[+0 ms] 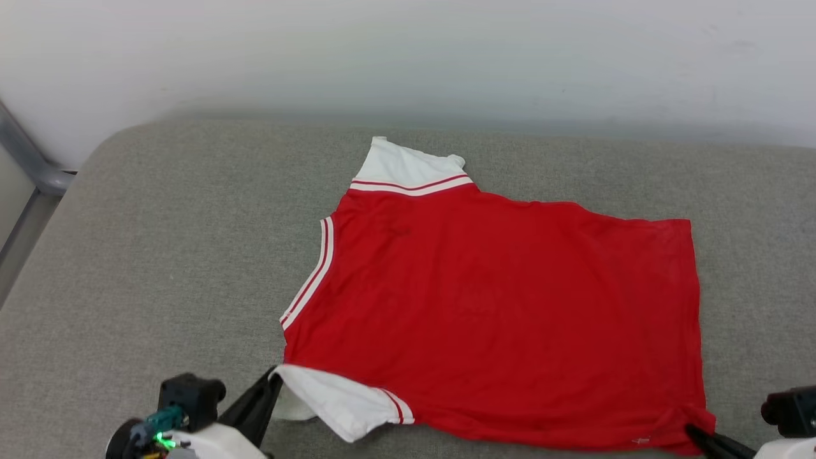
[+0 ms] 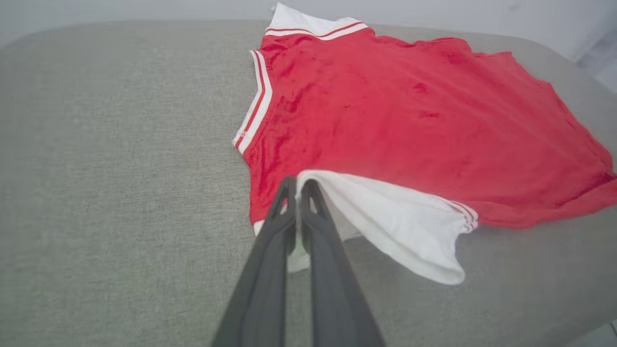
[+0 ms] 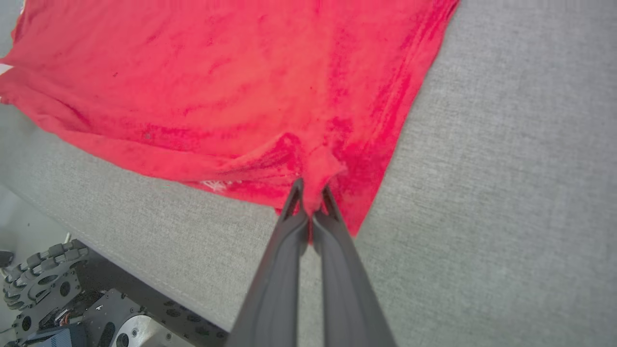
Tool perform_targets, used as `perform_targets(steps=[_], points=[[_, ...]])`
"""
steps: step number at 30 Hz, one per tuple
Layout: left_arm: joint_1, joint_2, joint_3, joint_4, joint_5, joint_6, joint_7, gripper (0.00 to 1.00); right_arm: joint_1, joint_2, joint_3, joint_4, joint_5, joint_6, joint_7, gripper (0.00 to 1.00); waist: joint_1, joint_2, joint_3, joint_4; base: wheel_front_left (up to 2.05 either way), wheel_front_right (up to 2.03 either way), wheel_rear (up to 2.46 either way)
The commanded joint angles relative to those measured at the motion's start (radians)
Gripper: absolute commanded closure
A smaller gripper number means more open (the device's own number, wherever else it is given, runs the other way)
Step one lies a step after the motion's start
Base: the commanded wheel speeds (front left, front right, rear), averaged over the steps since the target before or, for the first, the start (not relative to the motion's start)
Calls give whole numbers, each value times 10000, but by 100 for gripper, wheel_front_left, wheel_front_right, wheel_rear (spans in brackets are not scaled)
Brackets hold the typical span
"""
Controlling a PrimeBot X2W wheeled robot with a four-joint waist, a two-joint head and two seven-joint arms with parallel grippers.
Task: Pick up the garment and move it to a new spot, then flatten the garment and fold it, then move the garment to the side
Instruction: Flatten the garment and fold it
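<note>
At the garment's near-left corner, the left gripper is closed on the edge of the white near sleeve, whose striped band meets the red body toward the garment's hem side. At the near-right corner the right gripper is pinched shut on a bunched fold of the red hem. Below that corner, past the bench's front edge, part of the robot's wheeled base shows. The garment lies spread across the middle of the grey fabric-covered bench, a red face up, its collar trim on the left edge. Beyond the red body, the far white sleeve lies flat. Behind the garment rises a pale wall.
</note>
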State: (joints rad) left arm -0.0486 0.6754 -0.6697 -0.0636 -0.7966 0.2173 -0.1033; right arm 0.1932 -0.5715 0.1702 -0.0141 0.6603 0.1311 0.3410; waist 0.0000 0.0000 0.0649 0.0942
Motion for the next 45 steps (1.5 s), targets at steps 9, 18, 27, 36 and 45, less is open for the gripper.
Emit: perform_targets(steps=[9, 18, 27, 36, 45], points=[[-2598, -181, -33, 891, 569, -858, 586, 100, -1450, 129, -228, -91, 85, -8, 141, 100, 0, 0, 1219, -498, 0, 0, 0], [-4543, -570, -114, 2780, 868, -1813, 603, 100, -3162, 202, 65, 621, 123, -8, 79, 100, 0, 0, 2222, -786, 0, 0, 0], [-5328, -1296, -435, 5171, 875, -2581, 239, 100, -4196, 218, 791, 1764, 45, -8, 52, 100, 0, 0, 2745, -838, 0, 0, 0], [-5547, -1891, -694, 6873, 863, -3044, -424, 0, -4360, 104, 1294, 2407, 222, -8, -293, 86, 0, 0, 2452, -713, 0, 0, 0], [-5985, -1835, -570, 7028, 848, -3098, -721, 0, -4039, -38, 1067, 2271, 103, -8, -891, 0, 0, 0, 1614, -503, 0, 0, 0]])
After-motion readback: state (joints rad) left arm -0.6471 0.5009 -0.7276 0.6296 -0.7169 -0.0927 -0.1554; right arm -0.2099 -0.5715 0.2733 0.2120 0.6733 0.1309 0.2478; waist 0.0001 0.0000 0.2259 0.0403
